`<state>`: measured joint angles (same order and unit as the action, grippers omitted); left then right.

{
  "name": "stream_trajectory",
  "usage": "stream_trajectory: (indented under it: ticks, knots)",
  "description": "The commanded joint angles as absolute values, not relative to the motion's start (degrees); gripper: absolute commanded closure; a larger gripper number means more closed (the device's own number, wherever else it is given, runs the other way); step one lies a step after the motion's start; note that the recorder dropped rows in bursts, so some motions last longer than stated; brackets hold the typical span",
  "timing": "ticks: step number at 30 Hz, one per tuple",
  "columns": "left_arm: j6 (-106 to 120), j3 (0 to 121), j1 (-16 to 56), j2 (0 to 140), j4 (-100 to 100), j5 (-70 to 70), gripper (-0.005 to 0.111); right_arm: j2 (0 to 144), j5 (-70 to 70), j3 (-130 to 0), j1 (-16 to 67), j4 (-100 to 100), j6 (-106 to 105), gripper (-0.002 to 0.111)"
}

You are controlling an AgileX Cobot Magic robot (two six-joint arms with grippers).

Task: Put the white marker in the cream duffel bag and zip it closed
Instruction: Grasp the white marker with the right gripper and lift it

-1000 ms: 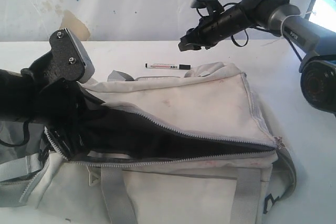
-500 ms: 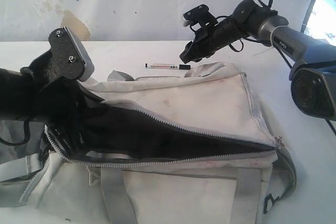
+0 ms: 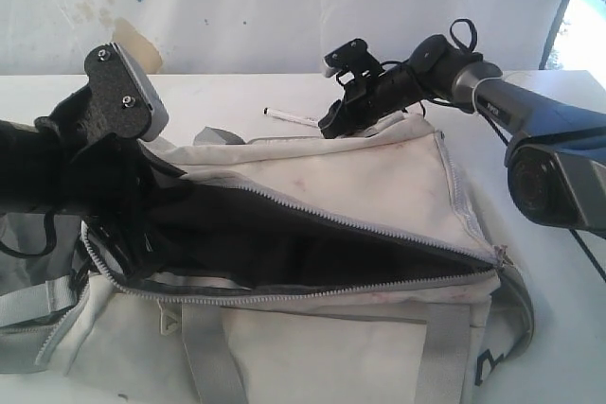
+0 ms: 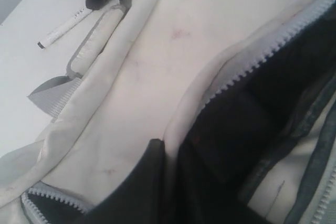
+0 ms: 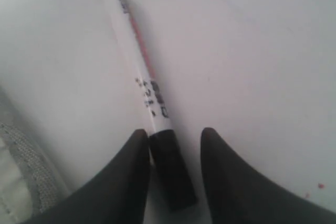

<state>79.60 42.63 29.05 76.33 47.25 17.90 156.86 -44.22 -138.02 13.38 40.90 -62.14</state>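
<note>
The cream duffel bag point(image 3: 369, 172) lies unzipped across the table, its dark lining showing through the long opening. My left gripper point(image 3: 128, 248) is at the opening's left end, shut on the bag's upper edge point(image 4: 181, 129), with the cream fabric pinched between the dark fingers point(image 4: 152, 161). The white marker point(image 3: 289, 115) lies flat on the table just behind the bag, and it also shows in the left wrist view as the white marker point(image 4: 62, 29). My right gripper point(image 5: 173, 132) is down at the white marker point(image 5: 139, 61), open, with its black cap between the two fingers.
The zipper's closed end point(image 3: 500, 254) sits at the bag's right side. Grey webbing straps point(image 3: 204, 352) run down the near side. A strap loop point(image 4: 55, 90) lies on the white table point(image 3: 237, 92) behind the bag. A white wall backs the table.
My right gripper has come down and leftward from above the bag to the marker's cap end. The left gripper still holds the bag's edge, lifted slightly.
</note>
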Motion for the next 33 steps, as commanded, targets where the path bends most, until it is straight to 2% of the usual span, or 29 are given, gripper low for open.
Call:
stream_trajectory:
  ticks: [1, 4, 5, 7, 24, 33]
  knots:
    - [79.4, 42.8, 29.2, 75.8, 47.8, 17.5, 0.107, 157.8, -45.0, -138.2, 13.6, 40.3, -62.8, 0.078]
    - [79.4, 42.8, 29.2, 75.8, 47.8, 17.5, 0.107, 157.8, -45.5, -138.2, 13.6, 40.2, -62.8, 0.089]
    - [79.4, 42.8, 29.2, 75.8, 47.8, 17.5, 0.107, 157.8, -46.2, -138.2, 13.6, 40.0, -62.8, 0.098]
    - [79.4, 42.8, 29.2, 75.8, 47.8, 17.5, 0.107, 157.8, -47.1, -138.2, 13.6, 39.0, -62.8, 0.108]
    - [79.4, 42.8, 29.2, 75.8, 47.9, 17.3, 0.107, 149.5, -49.2, -138.2, 12.0, 37.3, -53.6, 0.108]
    - [79.2, 42.8, 29.2, 75.8, 53.4, 13.5, 0.107, 145.1, -63.1, -138.2, 10.2, 35.7, -45.7, 0.108]
